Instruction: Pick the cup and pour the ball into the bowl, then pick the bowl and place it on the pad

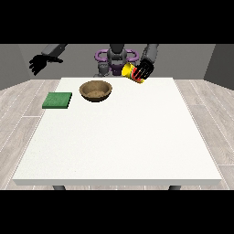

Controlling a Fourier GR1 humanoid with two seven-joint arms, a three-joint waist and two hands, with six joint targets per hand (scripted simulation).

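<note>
Fingers [145,69] wrap tilted yellow cup [131,71]; other hand [37,64] spread, empty

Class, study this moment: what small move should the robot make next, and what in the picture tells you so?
Probably carry the cup sideways toward the view's left until it hangs over the bowl. The hand at the view's right holds the cup raised and tilted, but it is beside the bowl, not above it, so pouring now would likely miss.

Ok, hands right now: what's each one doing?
Hand at the view's right: closed on the yellow cup, raised and tilted.
Hand at the view's left: open, holding nothing.
</note>
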